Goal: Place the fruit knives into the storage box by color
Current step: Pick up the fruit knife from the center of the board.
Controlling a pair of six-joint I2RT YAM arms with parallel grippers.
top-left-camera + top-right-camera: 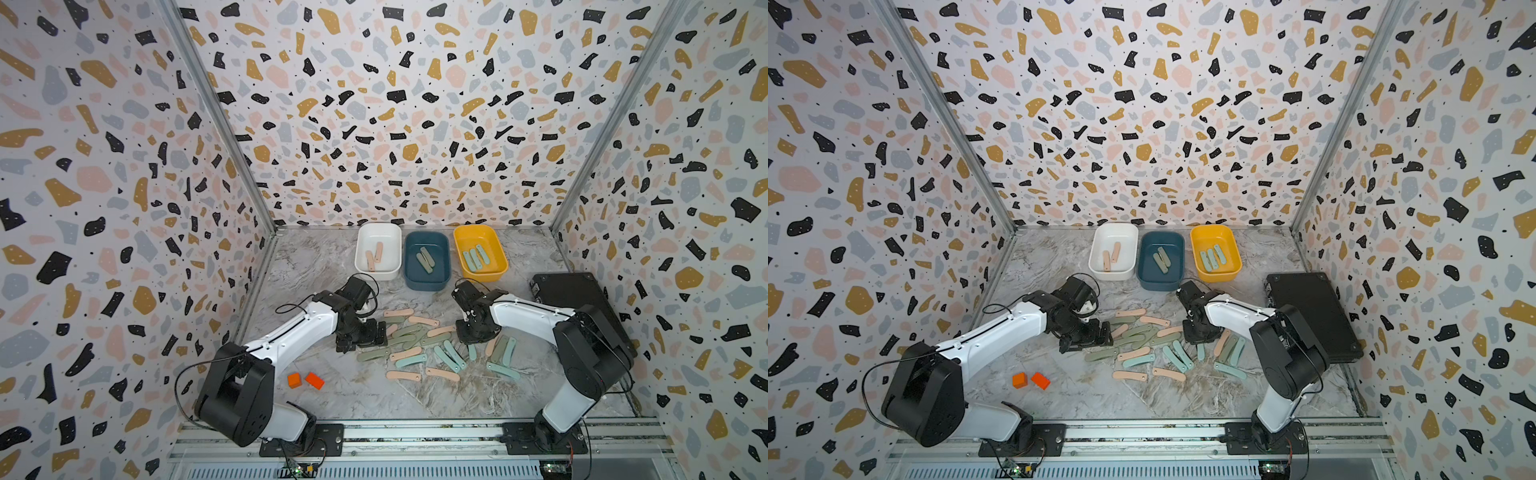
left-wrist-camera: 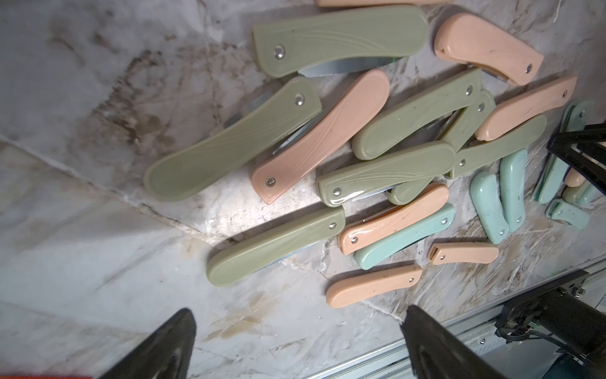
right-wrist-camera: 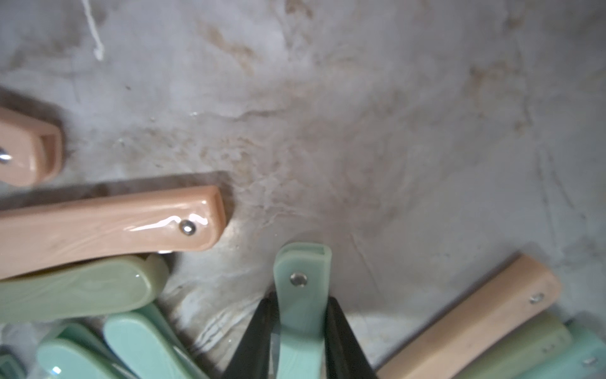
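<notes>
white box [image 1: 386, 235] pink knives [image 1: 378, 251], navy box [image 1: 436, 270] green knives [image 1: 424, 262], yellow box [image 1: 473, 237] mint knives [image 1: 476, 257], left tool [image 2: 298, 310] wide, right tool [image 3: 301, 297] gripping knife [image 3: 301, 262]

The left pincer [image 2: 298, 328] hangs over the marbled surface [image 2: 98, 213], its two dark fingers [image 2: 167, 347] spread wide with nothing between them. Just beyond the pincer lies a folded sage-green knife [image 2: 275, 244] with a sliver of blade showing, and a peach-pink knife [image 2: 373, 285] lies close beside it. Farther from the pincer the fruit knives [image 2: 387, 174] lie heaped, green and pink overlapping. Mint-teal knives [image 2: 488, 206] lie at the heap's edge, near a black arm part [image 2: 577, 154].
</notes>
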